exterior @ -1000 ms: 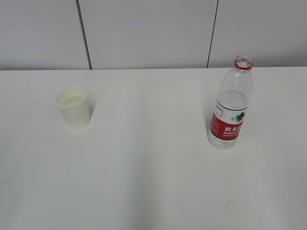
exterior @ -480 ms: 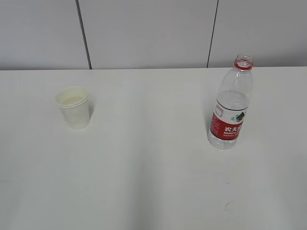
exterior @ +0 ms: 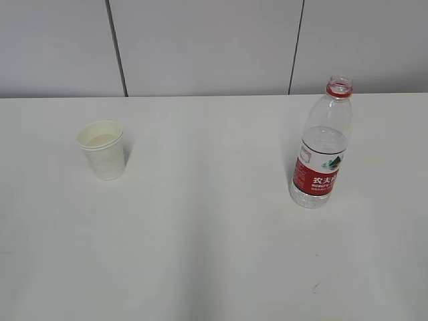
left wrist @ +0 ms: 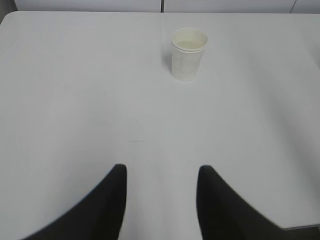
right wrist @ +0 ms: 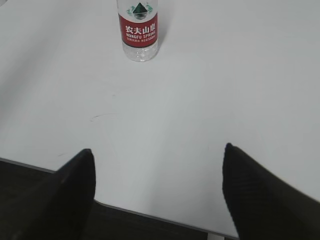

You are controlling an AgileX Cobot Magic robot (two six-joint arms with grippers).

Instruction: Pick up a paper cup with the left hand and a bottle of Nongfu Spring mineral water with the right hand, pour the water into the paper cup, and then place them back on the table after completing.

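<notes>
A white paper cup (exterior: 102,149) stands upright on the left of the white table (exterior: 214,234); it also shows in the left wrist view (left wrist: 188,53), far ahead of my left gripper (left wrist: 161,170), which is open and empty. An uncapped Nongfu Spring bottle (exterior: 322,144) with a red label stands upright on the right, partly filled with clear water. In the right wrist view the bottle (right wrist: 138,31) stands far ahead of my right gripper (right wrist: 157,150), which is open wide and empty over the table's near edge. Neither arm shows in the exterior view.
A small dark scuff mark (exterior: 315,288) lies on the table in front of the bottle. A grey panelled wall (exterior: 200,47) stands behind the table. The table's near edge (right wrist: 150,214) shows in the right wrist view, with dark floor below.
</notes>
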